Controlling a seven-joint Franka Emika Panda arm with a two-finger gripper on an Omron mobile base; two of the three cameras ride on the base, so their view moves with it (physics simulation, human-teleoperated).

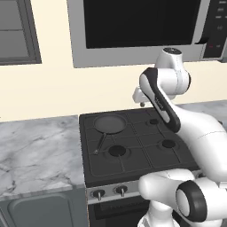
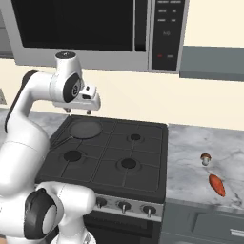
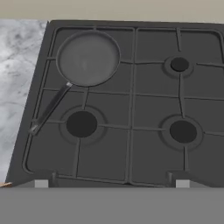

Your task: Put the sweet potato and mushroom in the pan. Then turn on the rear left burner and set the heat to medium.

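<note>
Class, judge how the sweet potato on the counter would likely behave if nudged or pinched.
The sweet potato looks rounded and tapered, so a nudge would probably roll it in a curve. It seems stiff and light. Its smooth skin may slip from a pinch near the narrow end.

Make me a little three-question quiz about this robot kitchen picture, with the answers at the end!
1. True or false: the pan already has food in it.
2. Which lies closer to the stove: A) the mushroom, B) the sweet potato?
3. Fill in: the gripper hangs above the stove with its jaws ____.

Key:
1. False, the pan is empty on the rear left burner.
2. A, the mushroom; both lie on the counter right of the stove.
3. Open, holding nothing.
</note>
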